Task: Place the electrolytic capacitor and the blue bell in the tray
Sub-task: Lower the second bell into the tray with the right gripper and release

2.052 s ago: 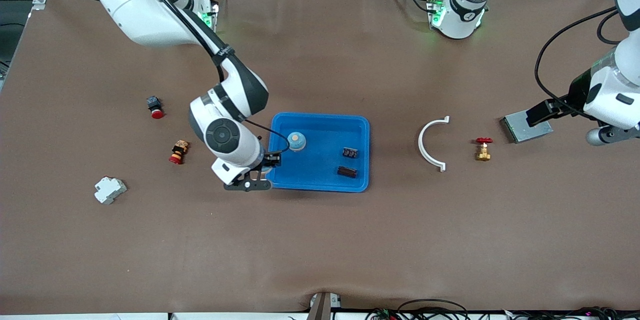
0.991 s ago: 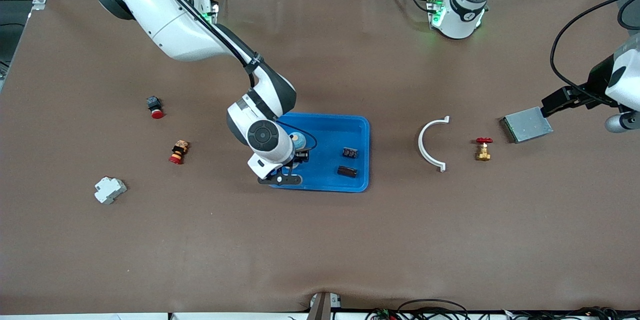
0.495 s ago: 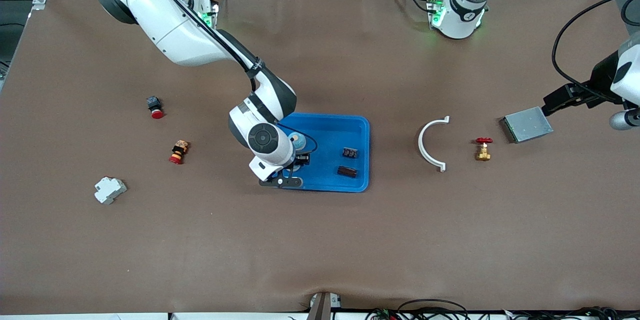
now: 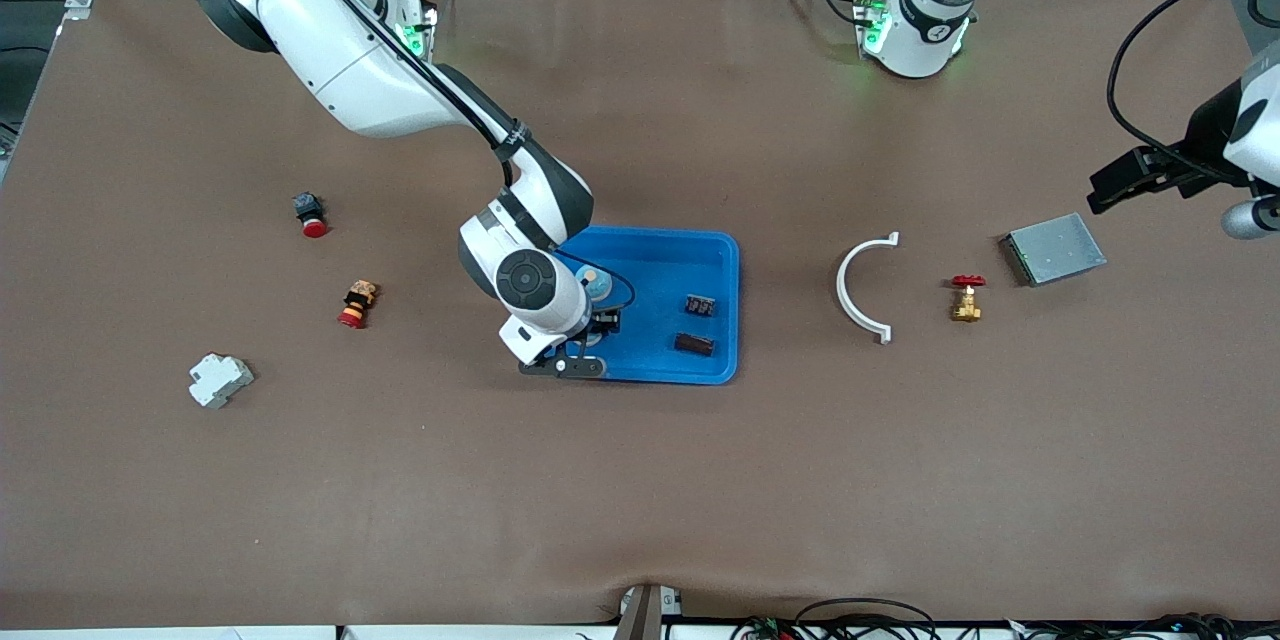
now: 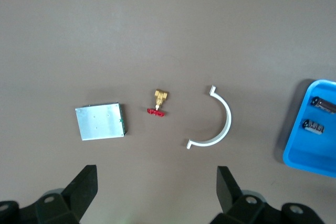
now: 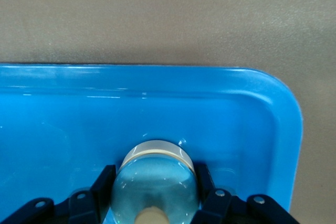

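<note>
Inside the tray, toward the right arm's end, the bell stands upright with its dome rim down on the tray floor and its tan knob pointing up, so its axis is vertical. The right gripper is pinched on the bell, one finger against each side of the pale blue dome. Two dark capacitors lie flat in the same tray toward the left arm's end: one farther from the front camera, the other nearer, each with its long axis running along the tray's length. The left gripper hangs spread wide and empty, up in the air toward the left arm's end of the table, holding nothing, with a grey box lying close by on the table.
</note>
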`<state>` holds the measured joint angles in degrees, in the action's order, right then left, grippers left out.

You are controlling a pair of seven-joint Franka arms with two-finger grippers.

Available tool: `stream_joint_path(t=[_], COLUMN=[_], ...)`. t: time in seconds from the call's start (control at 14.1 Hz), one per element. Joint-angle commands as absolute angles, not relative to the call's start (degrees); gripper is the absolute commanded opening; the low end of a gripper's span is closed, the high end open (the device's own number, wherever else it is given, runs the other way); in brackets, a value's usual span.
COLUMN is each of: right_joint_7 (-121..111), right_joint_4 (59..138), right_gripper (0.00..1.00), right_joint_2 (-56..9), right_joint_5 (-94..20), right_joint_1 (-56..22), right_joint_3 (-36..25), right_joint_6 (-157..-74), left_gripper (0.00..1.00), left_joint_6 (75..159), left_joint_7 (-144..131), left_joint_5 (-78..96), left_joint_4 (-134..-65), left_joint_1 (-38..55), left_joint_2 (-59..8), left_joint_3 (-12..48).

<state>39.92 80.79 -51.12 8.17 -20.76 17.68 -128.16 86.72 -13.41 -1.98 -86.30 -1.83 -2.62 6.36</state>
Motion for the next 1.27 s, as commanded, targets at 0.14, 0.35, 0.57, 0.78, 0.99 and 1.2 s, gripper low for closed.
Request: stream_joint_path(t=[0.14, 0.35, 0.57, 0.78, 0.99, 1.2], right_joint_7=[40.52, 40.69, 40.6, 40.69, 40.78, 40.35], right_joint_4=[79.28, 79.37, 79.37, 79.45, 79.37, 79.37], right_gripper=[0.69, 1.0, 1.0, 1.0, 1.0, 1.0], right_joint_2=[-51.77, -51.42, -50.8, -48.96, -43.35, -38.25], right_joint_5=[8.26, 8.17, 8.0, 7.91, 7.91, 7.56], right_joint_1=[-20.83, -20.13, -19.77, -19.86, -19.51, -18.37], right_joint_3=[17.4, 17.31, 17.31, 17.31, 17.4, 17.4], right_joint_6=[-127.88, -127.88, -127.36, -126.39, -118.32, -110.51], left_gripper=[1.0, 1.0, 1.0, 1.0, 1.0, 1.0], left_joint_6=[87.09, 87.8, 89.56, 89.47, 89.56, 89.56], left_joint_7=[-9.85, -9.76, -9.76, -9.76, -9.67, -9.76], left_joint_5=[-1.5, -1.58, -1.67, -1.67, -1.67, -1.5], left_joint_4=[-91.05, -93.24, -95.1, -95.01, -94.66, -94.13], left_joint_1=[0.53, 0.44, 0.44, 0.26, 0.26, 0.62], left_joint_2=[1.31, 3.07, 4.22, 4.31, 3.78, 3.69], left_joint_3=[3.87, 3.87, 4.13, 4.13, 4.13, 4.22])
